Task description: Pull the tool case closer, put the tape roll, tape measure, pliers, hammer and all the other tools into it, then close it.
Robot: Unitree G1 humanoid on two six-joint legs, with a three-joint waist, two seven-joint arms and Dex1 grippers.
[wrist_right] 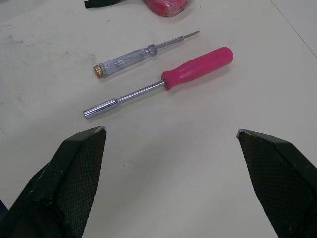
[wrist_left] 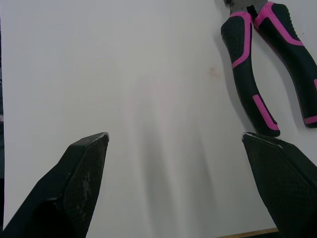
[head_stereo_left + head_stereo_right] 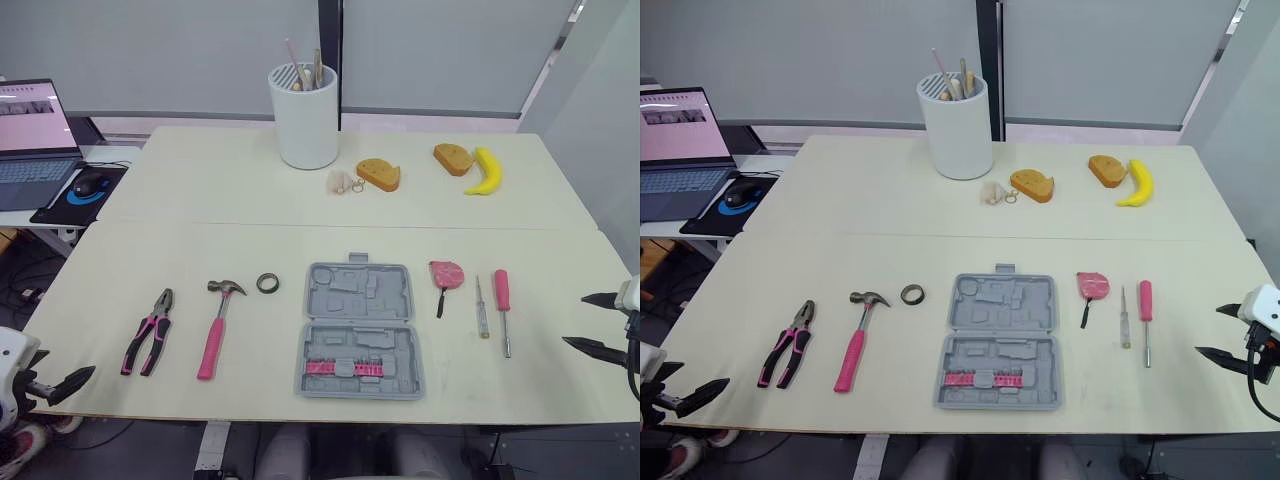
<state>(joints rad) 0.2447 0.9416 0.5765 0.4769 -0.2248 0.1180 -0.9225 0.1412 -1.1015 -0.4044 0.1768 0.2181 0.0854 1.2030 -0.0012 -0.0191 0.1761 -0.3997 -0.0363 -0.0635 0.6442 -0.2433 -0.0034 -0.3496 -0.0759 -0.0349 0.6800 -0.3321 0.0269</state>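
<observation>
Both end effectors hang released at the near corners of the pale surface [image 3: 300, 235], jaws spread and holding nothing: the left end effector [image 2: 176, 136] just short of the pliers [image 3: 148, 332], the right end effector [image 3: 585, 320] just outside a pink-handled screwdriver [image 3: 503, 305] and a clear tester screwdriver [image 3: 482, 308]. The grey tool case [image 3: 360, 330] lies open between them, near the front edge and slightly nearer the right arm. Its hinge line runs side to side, so the two open halves stretch away from the robot. Any pull toward the body looks short, and either arm would have to reach inward across loose tools to reach it. The hammer [image 3: 215, 325] lies left of the case with its pink handle pointing toward the robot. The tape roll [image 3: 267, 283] lies beside the hammer head, and the pink tape measure [image 3: 447, 274] sits just right of the case. At the far side stand a white utensil holder [image 3: 304, 115], bread pieces and a banana [image 3: 486, 172]. A laptop [image 3: 30, 140] sits on a side desk before grey wall panels.
</observation>
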